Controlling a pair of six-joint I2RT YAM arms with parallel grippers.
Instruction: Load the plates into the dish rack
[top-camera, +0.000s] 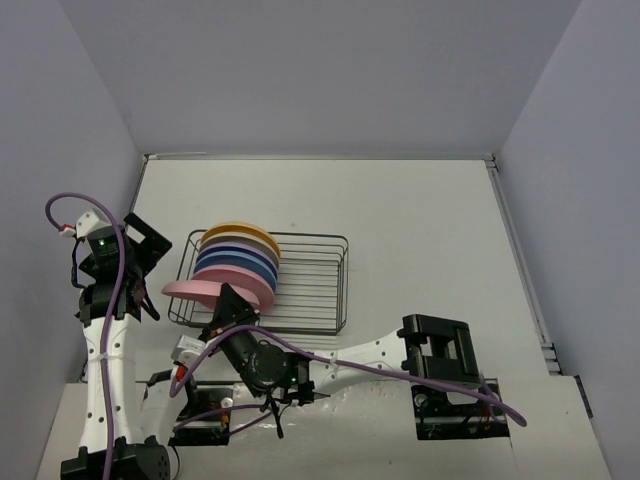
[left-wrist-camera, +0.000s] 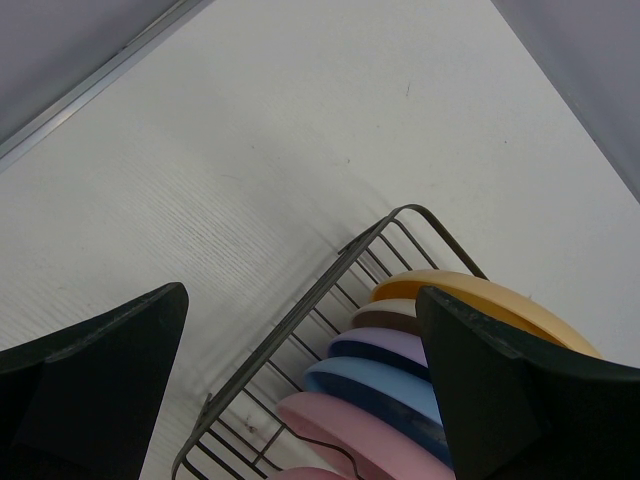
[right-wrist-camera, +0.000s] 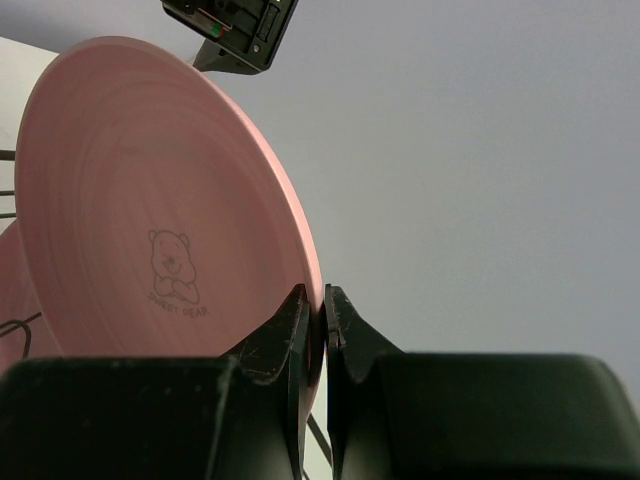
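I work on a white table (top-camera: 430, 230) boxed in by plain grey walls (top-camera: 320, 70) on three sides. A metal strip (top-camera: 320, 157) runs along its far edge, and a small dark speck (top-camera: 293, 228) marks the top.

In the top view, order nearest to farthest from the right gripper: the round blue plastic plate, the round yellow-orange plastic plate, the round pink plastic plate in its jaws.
1. Pink plate, in the jaws of the right gripper, row's near end.
2. Blue plate, mid-row.
3. Yellow-orange plate, row's far end.
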